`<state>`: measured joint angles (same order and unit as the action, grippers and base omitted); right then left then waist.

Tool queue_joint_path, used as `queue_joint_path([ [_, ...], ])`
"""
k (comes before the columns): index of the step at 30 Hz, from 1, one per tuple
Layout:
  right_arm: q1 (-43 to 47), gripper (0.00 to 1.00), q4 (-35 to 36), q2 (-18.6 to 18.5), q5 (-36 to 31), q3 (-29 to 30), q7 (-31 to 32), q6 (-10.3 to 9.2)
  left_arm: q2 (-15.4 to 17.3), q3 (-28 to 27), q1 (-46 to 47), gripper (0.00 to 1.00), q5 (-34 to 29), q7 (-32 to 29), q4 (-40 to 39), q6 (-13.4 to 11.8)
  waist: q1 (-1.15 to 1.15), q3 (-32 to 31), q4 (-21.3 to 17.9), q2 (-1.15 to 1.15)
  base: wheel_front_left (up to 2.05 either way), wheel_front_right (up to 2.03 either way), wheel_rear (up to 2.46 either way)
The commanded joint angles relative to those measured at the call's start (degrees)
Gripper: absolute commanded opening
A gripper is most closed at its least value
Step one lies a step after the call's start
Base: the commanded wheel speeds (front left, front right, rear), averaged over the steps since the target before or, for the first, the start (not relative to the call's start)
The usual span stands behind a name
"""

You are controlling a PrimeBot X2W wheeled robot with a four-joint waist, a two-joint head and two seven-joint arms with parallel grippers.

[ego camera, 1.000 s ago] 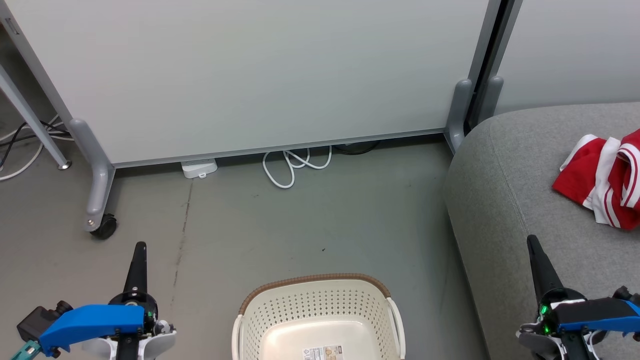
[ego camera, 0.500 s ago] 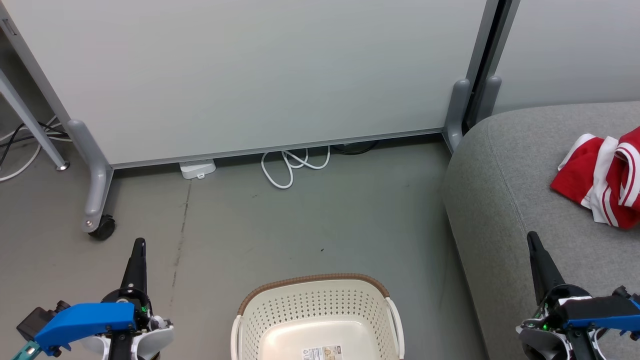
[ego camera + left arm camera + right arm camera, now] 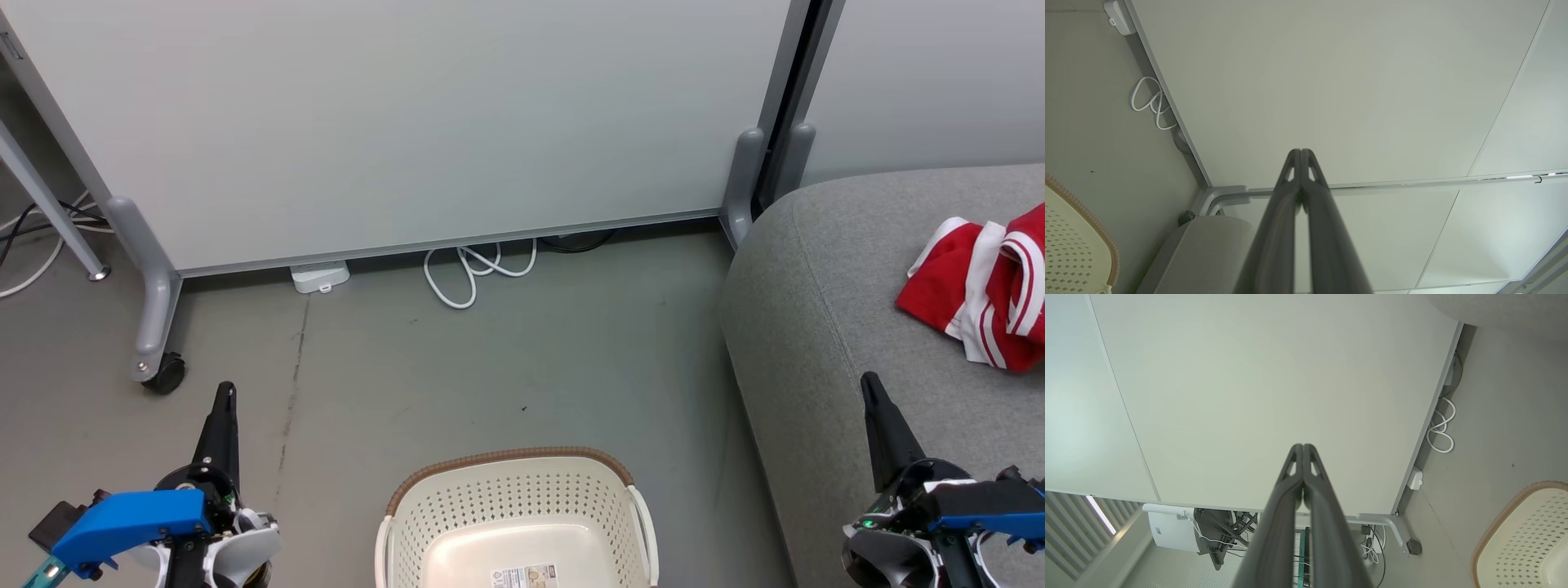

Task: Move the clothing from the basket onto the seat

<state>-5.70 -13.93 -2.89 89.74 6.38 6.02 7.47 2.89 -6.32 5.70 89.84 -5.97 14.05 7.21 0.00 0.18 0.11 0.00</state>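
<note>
- We found the left gripper clenched, its two dark fingers pressed tip to tip with nothing between them, hanging over the grey floor.
- The right gripper was clenched and empty as well, poised over the near part of the seat.
- The basket sat on the floor between the two grippers, behind their fingertips and closer to the robot's body. The part of its bottom that we could see was bare apart from a small label.
- Its near end ran off the bottom of the head view, so we could not vouch for that strip.
- The clothing lay crumpled on the seat, beyond the right gripper's tips and off to its right, well apart from the fingers.
- We judged the transfer done or all but done: red-and-white fabric was on the cushion, the basket looked emptied, and neither gripper carried anything.
- What was left, as we read it, was at most a check of the basket's hidden near end.
</note>
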Motion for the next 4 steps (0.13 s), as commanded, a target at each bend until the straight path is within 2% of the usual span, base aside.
queue_joint_path([
  [1, -0.7, 0.0, -0.1, 0.0, 1.1, 0.2, 0.3, 0.04, 0.0, -0.2, 0.7, 0.0, 0.9, -0.4, 0.0, 0.4, 0.0, 0.0, 0.0, 0.0, 0.0, 0.0, 0.0],
  [4, -0.8, 0.0, -0.1, 0.0, 2.2, 0.2, 0.5, 0.04, 0.0, -0.3, 0.9, 0.0, 2.1, -0.6, 0.0, 0.5, 0.0, 0.0, -0.1, 0.0, 0.0, 0.0, 0.0],
])
